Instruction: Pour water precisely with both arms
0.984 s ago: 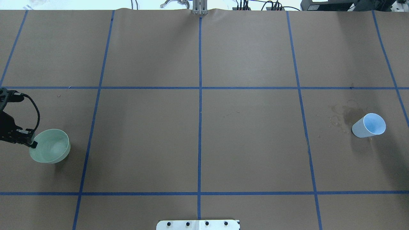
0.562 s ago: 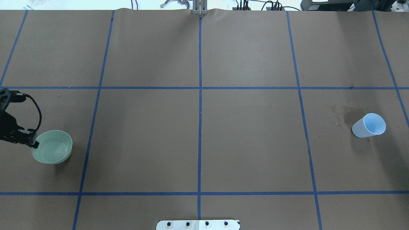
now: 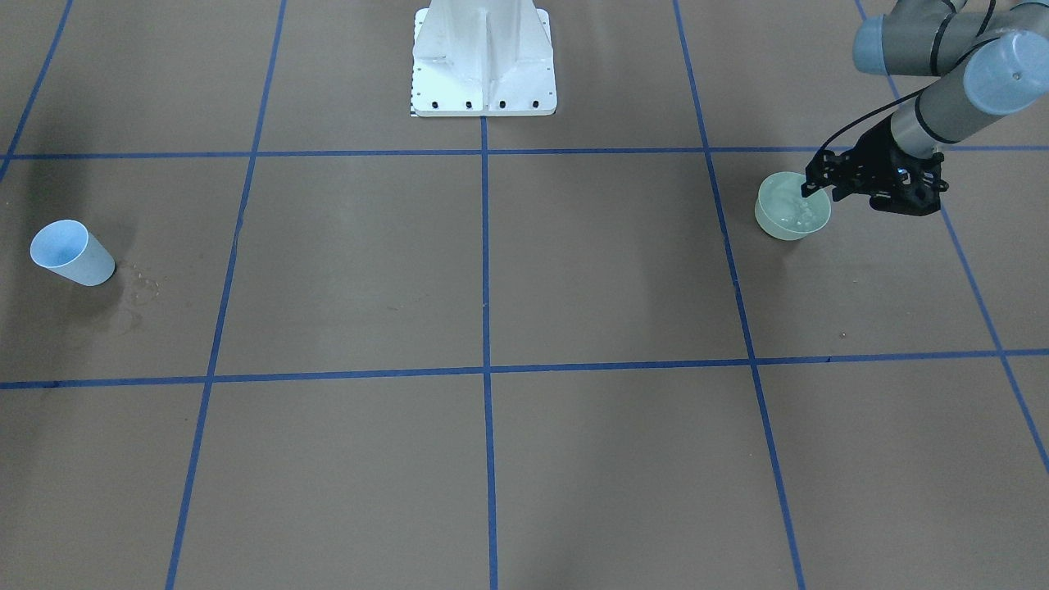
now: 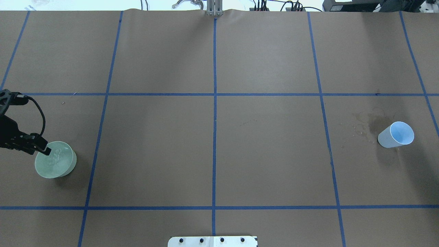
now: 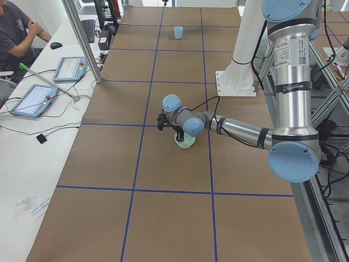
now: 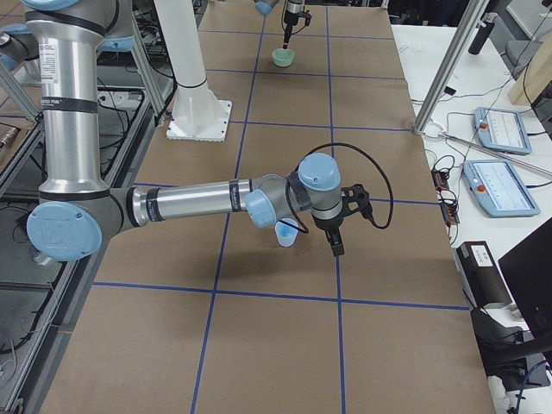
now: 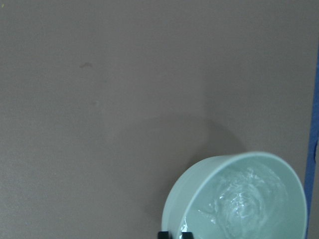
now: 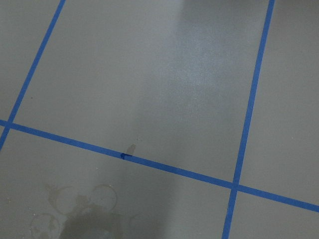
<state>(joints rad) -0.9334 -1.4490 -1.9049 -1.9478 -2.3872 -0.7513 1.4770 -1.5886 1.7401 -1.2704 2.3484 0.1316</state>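
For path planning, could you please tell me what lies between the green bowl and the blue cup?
Between green bowl and blue cup: bare table paper with blue tape lines, plus damp stains beside the cup; overhead view.

Left gripper [image 4: 45,150] opening at bowl [image 4: 59,165] rim

My left arm [image 5: 289,82] and right arm [image 6: 190,200]: silver-grey tubes, light-blue joint caps, black bands, looped black cables [image 4: 43,120]. Black left tool [image 4: 45,150], black right tool [image 6: 336,250]. White pedestal [image 3: 483,57], black bolts.
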